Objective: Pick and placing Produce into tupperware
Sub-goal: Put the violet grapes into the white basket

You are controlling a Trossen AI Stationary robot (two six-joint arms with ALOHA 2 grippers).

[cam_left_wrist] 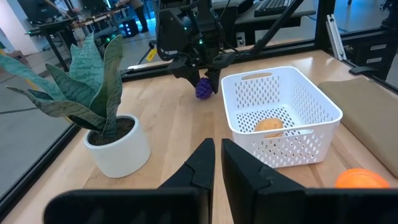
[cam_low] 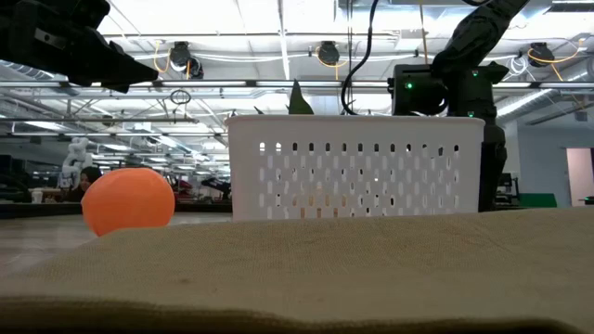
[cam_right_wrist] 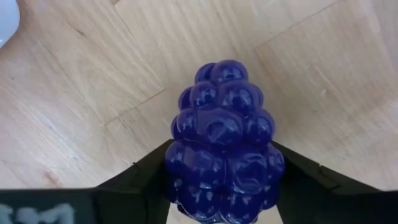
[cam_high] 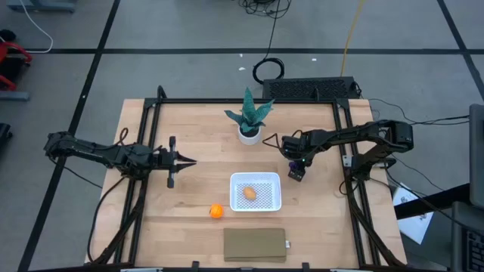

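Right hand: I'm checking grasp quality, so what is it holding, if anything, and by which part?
The right hand has its fingers against the two sides of the purple grape bunch, at its wider lower part; the bunch is down at the wooden table.

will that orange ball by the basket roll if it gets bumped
Probably yes: the orange ball looks smooth and fully round, resting free on the flat wooden table. Nothing touches it; the basket sits apart, so it would likely wander.

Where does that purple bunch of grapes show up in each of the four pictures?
High view: purple grapes, right of the plant.
Low view: not in it.
Left wrist view: beyond the white basket, under the right gripper.
Right wrist view: centre, between the fingers.
Shared landmark: the basket.
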